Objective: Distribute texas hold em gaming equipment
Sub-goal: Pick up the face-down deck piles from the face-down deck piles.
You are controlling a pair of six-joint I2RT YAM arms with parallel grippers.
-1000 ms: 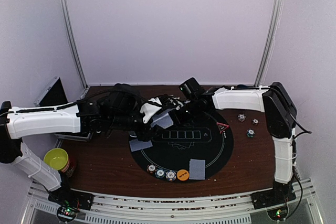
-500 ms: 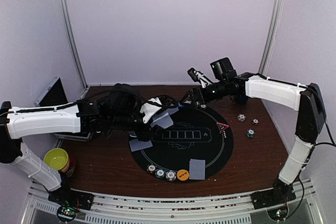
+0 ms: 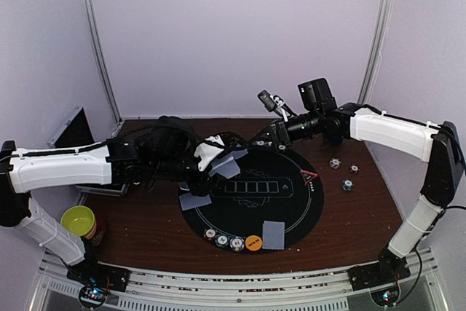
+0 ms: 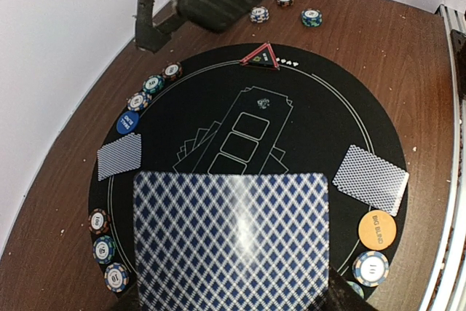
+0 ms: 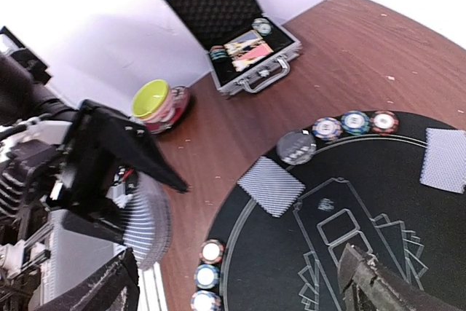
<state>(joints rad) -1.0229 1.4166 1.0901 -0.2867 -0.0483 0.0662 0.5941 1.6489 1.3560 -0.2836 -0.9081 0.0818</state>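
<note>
My left gripper is shut on a stack of grey-blue-backed playing cards over the far left of the black round mat. My right gripper hangs open and empty above the mat's far edge, its fingertips wide apart. Cards lie face down on the mat. Striped poker chips and an orange button sit at the near rim. A blue button and more chips line the far rim. The red triangle marker sits at the right.
Three loose chips lie on the wooden table right of the mat. A yellow-green bowl stands at the near left. An open metal case with chips rests at the far left by the wall.
My right gripper has pulled away from the cards in the left gripper, risen toward the back right and opened wide. The left arm has stayed still.
</note>
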